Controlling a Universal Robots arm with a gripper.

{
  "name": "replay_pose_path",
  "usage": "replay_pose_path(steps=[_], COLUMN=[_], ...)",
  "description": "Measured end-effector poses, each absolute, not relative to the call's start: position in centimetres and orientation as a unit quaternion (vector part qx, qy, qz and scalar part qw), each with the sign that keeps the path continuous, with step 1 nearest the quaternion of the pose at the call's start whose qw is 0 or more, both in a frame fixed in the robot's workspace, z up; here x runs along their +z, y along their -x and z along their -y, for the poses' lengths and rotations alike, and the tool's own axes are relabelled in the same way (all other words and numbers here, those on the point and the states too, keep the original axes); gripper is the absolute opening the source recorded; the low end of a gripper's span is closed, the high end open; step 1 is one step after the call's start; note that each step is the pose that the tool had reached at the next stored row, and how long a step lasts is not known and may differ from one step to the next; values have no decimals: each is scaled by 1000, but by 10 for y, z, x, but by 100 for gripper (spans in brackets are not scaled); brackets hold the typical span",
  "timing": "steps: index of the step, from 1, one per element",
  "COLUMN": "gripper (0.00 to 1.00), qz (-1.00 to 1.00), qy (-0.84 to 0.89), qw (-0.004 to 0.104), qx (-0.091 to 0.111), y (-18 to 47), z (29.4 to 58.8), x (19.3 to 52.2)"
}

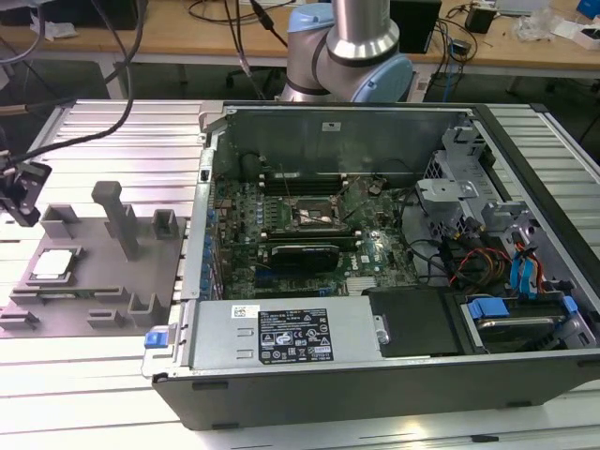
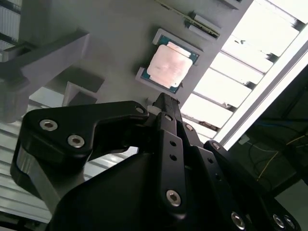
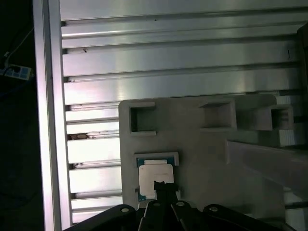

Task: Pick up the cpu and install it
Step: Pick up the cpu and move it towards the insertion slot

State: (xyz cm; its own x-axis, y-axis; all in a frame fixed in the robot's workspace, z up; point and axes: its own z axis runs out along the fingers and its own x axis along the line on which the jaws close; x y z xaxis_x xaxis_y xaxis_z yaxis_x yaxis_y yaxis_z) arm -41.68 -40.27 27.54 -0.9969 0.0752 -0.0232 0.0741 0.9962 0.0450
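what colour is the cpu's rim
The cpu rim is teal-green; clearest in the second wrist view.

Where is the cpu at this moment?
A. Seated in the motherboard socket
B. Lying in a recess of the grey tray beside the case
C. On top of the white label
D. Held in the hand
B: the cpu lies flat in its recess on the grey tray at the exterior view's left, and in both wrist views the hand is above it, not gripping it.

Near edge of the cpu behind the tool, perhaps a corner too.
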Motion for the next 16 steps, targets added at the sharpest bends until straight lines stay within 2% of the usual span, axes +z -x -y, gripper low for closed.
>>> replay_pose_path(steps=[16], gripper=[11], qz=[-999], qy=[-37], qw=[13], qx=[22], y=[417], z=[422], x=[249])
